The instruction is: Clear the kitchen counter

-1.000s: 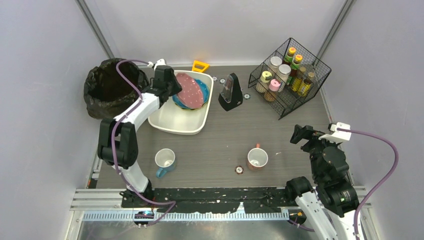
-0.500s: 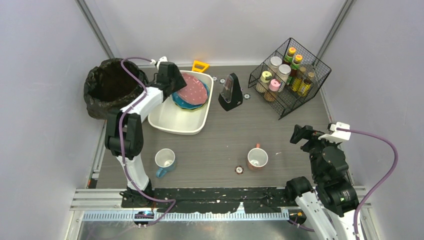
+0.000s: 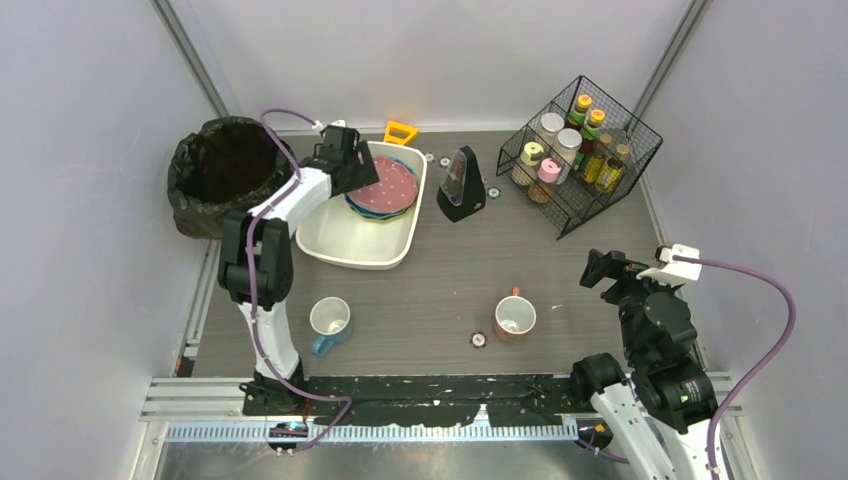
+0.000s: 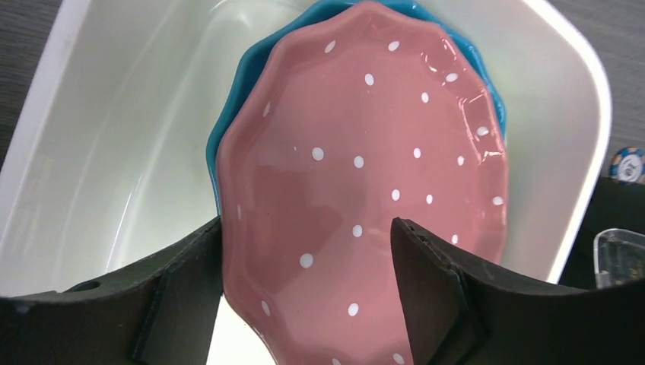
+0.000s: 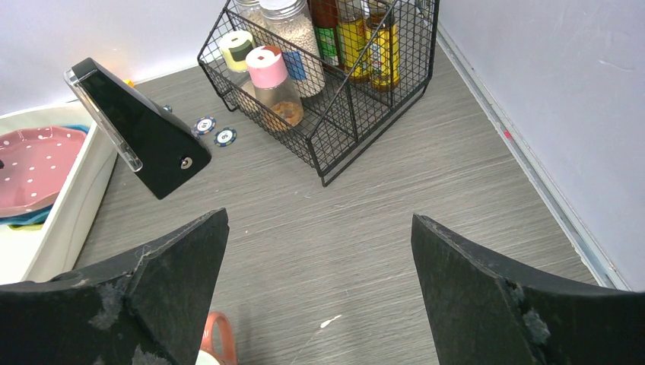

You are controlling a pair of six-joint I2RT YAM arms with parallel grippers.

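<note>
Cluttering the kitchen counter point(image 3: 560, 270): 2 mugs point(image 3: 329, 318) point(image 3: 515, 316), spice rack point(image 3: 580, 150); left claw point(image 4: 306, 228) and right claw point(image 5: 318, 220) both apart.

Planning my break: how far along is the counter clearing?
Done: a pink plate and blue plate stacked in the white tub. In hand: nothing; the left gripper is open over the pink plate, the right gripper open. Left: the blue mug, the orange mug and a poker chip on the kitchen counter.

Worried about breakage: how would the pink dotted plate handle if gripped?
The pink plate looks glossy, so probably slippery. It seems ceramic: rigid, likely to chip if dropped. Lying on the blue plate, it may slide when pushed.
</note>
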